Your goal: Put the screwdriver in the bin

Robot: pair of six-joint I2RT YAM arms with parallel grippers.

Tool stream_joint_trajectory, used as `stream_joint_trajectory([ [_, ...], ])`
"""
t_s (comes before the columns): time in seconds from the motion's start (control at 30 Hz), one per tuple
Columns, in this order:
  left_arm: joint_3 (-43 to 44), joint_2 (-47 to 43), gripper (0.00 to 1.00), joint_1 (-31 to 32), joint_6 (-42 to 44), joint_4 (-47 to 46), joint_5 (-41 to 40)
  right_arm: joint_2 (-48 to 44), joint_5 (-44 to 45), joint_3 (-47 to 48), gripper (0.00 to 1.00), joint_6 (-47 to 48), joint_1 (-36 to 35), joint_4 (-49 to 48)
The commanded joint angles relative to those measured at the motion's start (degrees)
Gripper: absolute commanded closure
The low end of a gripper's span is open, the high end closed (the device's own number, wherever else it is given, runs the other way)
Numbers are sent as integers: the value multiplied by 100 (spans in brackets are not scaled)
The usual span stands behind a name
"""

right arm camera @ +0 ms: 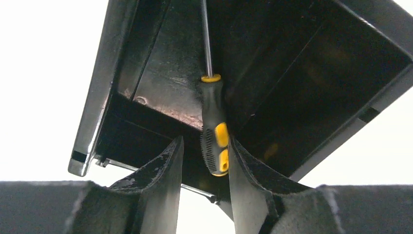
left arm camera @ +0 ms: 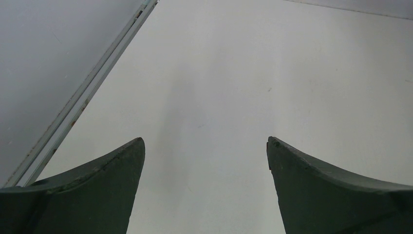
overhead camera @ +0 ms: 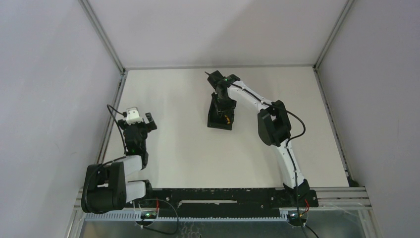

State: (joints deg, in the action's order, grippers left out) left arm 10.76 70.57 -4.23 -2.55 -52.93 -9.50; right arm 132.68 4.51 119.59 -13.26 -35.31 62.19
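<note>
In the bin (right arm camera: 160,83), out toward the middle of the desk's (overhead camera: 173,148) far edge: the screwdriver (right arm camera: 215,122), shaft aimed deeper in. Looks light and stiff; handles best by the ribbed, grippy handle, not the thin, slick shaft. Around that handle, the right gripper (right arm camera: 205,141), parted wider than it, touching on one side, clear on the other; seems to hold nothing. By the left edge, the left gripper (left arm camera: 205,141), wide open, empty.

place: robot lab cell | evidence: white table (overhead camera: 178,144), grey panel walls (overhead camera: 44,89), aluminium frame (overhead camera: 101,34)
</note>
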Motion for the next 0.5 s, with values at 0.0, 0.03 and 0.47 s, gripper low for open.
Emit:
stream_joint_trajectory([
  [0.0,251,1,0,45,88,-244,-58,-652,283,-32,55,-142,-32,-226],
  [0.03,252,-3,0,45,88,-244,-55,-795,327,-40,55,-162,-41,-250],
  [0.47,251,1,0,46,88,-244,-58,-3500,674,-1678,1,144,-81,-1589],
])
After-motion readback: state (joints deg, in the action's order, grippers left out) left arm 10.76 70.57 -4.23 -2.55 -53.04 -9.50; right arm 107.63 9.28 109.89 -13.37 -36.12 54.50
